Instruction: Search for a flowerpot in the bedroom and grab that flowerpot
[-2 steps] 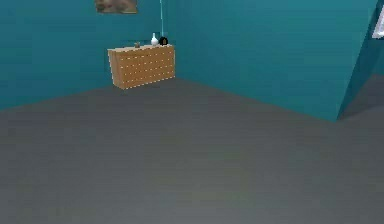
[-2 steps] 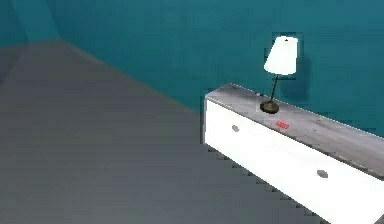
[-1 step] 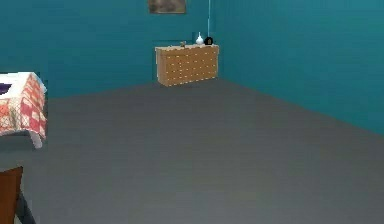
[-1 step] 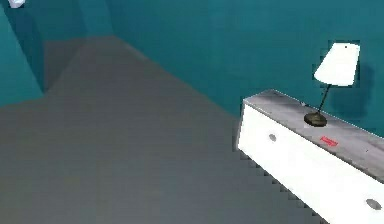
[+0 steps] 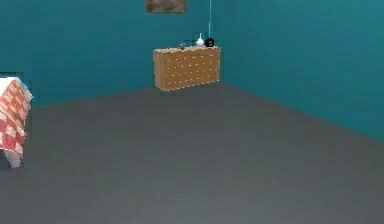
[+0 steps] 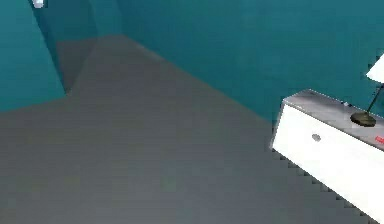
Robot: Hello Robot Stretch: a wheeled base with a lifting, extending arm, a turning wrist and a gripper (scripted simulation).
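White cabinet [image 6: 330,150] with lamp [image 6: 376,72], bed [image 5: 12,120], far dresser [image 5: 187,68]

The floor [image 5: 200,160] is matt dark grey, smooth and even. The walls [image 5: 90,45] look like flat teal paint. The dresser [image 5: 187,68] is warm brown wood (its many small drawer fronts included). The bedcover [image 5: 10,120] is red-and-white checked cloth. The cabinet [image 6: 325,150] has smooth white fronts and a grey speckled top.

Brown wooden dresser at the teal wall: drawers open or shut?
Shut. The brown wooden dresser shows one flat front in the forward view: its drawer rows sit flush and none is pulled out.
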